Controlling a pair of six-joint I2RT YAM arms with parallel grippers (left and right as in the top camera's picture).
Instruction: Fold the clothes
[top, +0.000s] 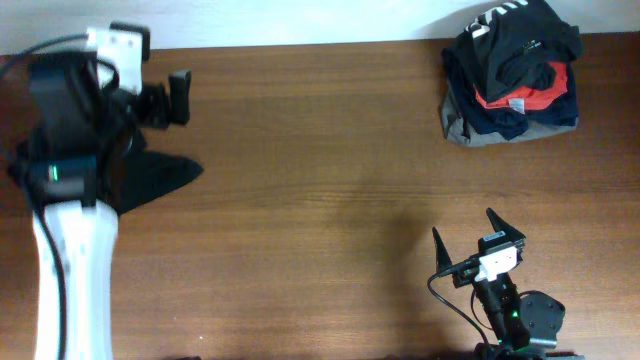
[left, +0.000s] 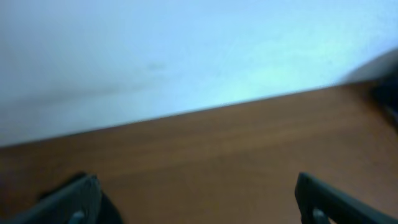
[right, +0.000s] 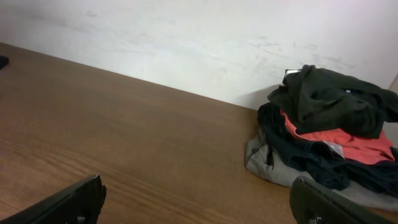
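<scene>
The left hand (left: 198, 198) and right hand (top: 462, 224) are black-fingered, the left arm (top: 75, 262) white-shelled.

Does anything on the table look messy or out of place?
Yes. The pile in the far right corner is a crumpled heap, black, orange, navy and grey pieces jumbled. One dark cloth lies apart at the left, partly under the left arm.
</scene>
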